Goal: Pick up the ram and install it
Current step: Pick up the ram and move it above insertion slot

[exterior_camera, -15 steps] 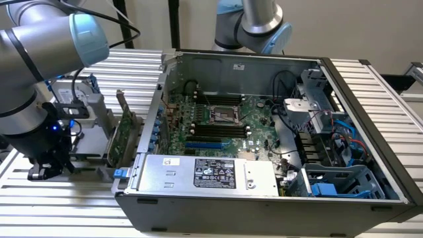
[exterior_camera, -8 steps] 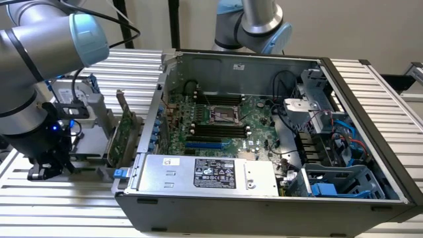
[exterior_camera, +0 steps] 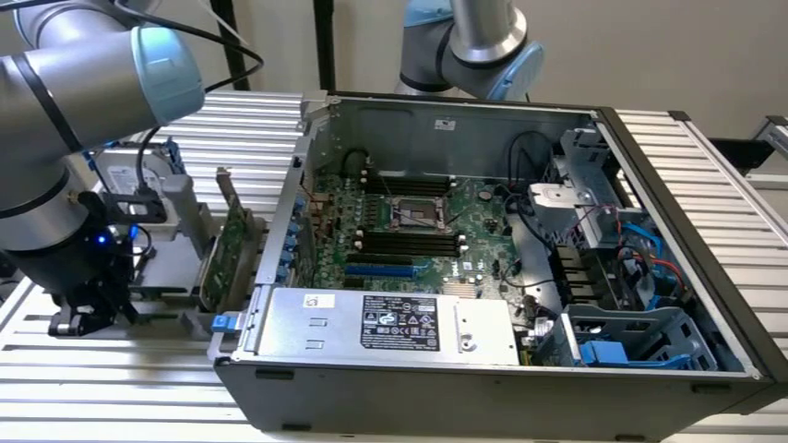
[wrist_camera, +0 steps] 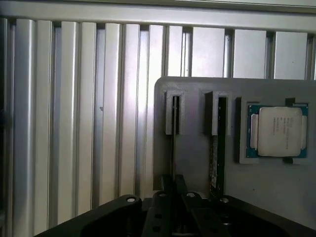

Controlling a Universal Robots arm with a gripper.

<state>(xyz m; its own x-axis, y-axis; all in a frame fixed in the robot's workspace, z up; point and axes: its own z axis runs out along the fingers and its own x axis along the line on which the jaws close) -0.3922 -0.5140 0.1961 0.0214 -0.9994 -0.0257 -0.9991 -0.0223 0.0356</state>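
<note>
I see the ram [wrist_camera: 214, 165] on edge in the grey holder [wrist_camera: 192, 158] beside the case [exterior_camera: 493, 392], at the exterior view's left. It is probably light, stiff and fragile, so I would pinch its flat faces at mid-length. The tool [wrist_camera: 173, 186] hovers close by; it is pressed together.

- The table [wrist_camera: 74, 123] is ribbed bare metal with a soft brushed sheen.
- The holder [wrist_camera: 197, 163] is smooth, matt grey plastic.
- The processor [wrist_camera: 278, 131] has a dull silver metal lid on green board.
- The ram [wrist_camera: 214, 163] shows a matt green circuit-board edge.
- The gripper [exterior_camera: 87, 318] is matt black.
- The computer case [exterior_camera: 407, 120] is plain grey sheet metal.
- The arm [exterior_camera: 74, 83] is smooth satin silver with glossy pale-blue caps.
</note>
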